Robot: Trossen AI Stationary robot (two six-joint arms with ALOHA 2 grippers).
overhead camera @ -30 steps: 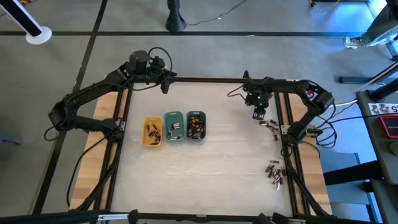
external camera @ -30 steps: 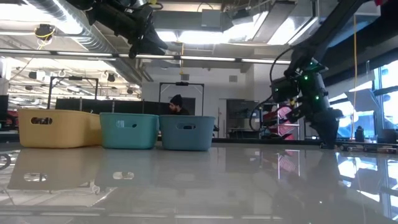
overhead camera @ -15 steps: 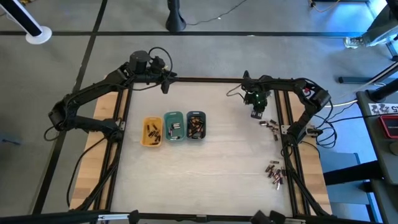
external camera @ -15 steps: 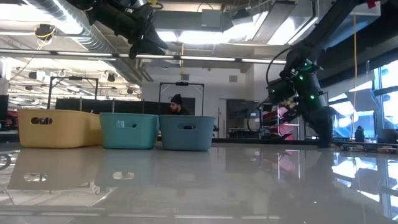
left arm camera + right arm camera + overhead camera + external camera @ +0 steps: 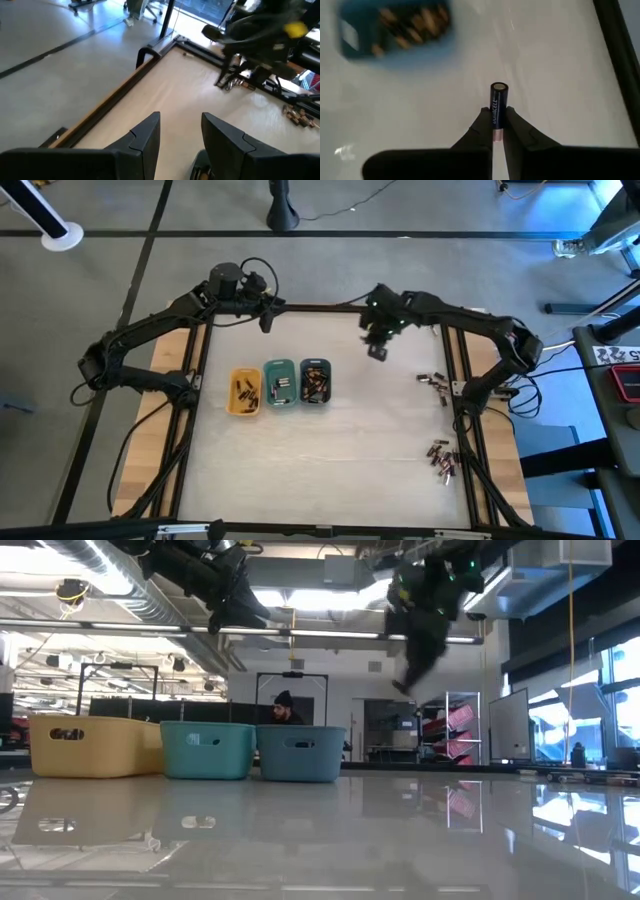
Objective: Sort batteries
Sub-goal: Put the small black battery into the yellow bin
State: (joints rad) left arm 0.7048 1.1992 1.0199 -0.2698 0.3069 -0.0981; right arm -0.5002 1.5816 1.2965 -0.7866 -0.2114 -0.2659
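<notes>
Left gripper (image 5: 266, 320), at the end of an arm bent at the elbow and reaching along the table's far edge, hangs above the far-left part of the table (image 5: 340, 450); its two dark fingers (image 5: 145, 135) stand apart with nothing between them. Below and nearer than this gripper lie three trays in a row: the yellow tray (image 5: 244, 392), the green tray (image 5: 279, 382) and the grey-blue tray (image 5: 315, 381), each holding batteries.

Right gripper (image 5: 377, 350), carried on an arm stretched from the right rail toward the table's middle, is raised well above the surface, high in the low view (image 5: 425, 600). Its fingers (image 5: 482, 127) are clamped on a single battery (image 5: 497, 107), a dark cylinder with a copper-toned end, which stands out beyond the fingertips. The grey-blue tray lies ahead of this gripper and to its left, apart from it.

To the right of the right gripper, a few loose batteries (image 5: 432, 381) lie by the right rail; a second cluster of batteries (image 5: 442, 460) lies farther toward the near edge, well apart from both grippers.
</notes>
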